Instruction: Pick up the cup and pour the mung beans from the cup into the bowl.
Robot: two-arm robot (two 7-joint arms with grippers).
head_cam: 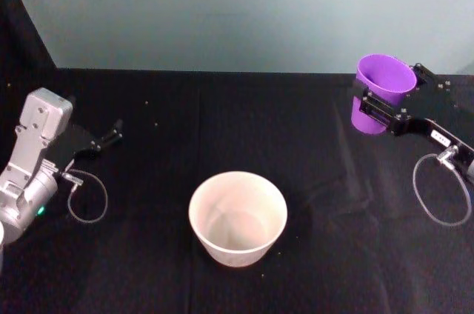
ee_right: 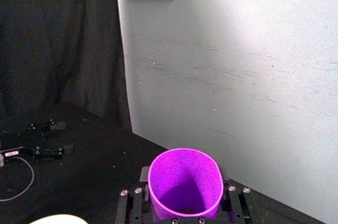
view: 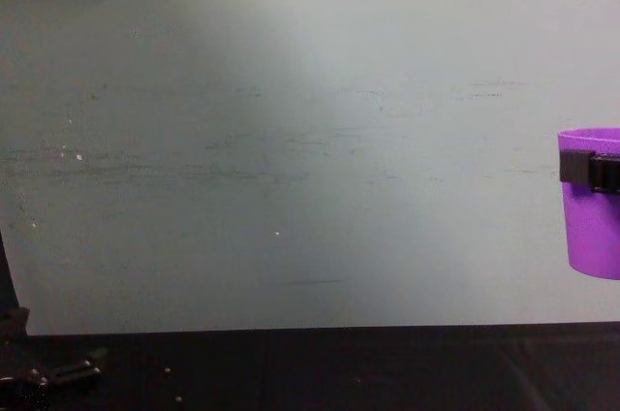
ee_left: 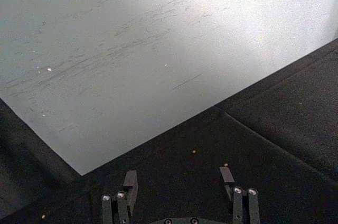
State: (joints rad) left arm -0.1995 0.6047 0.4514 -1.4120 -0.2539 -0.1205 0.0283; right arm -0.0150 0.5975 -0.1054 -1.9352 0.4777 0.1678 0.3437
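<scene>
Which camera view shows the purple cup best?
The head view: the cup is whole and upright, with the right gripper jaws shut on it. The right wrist view looks into its mouth; the chest view cuts it at the edge. The left gripper rests at left.

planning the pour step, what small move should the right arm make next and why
Probably carry the cup toward the robot's left and nearer, over the bowl, before tilting. The right gripper is shut on the cup, held upright, but well to the bowl's right. The left gripper rests open at the left.
</scene>
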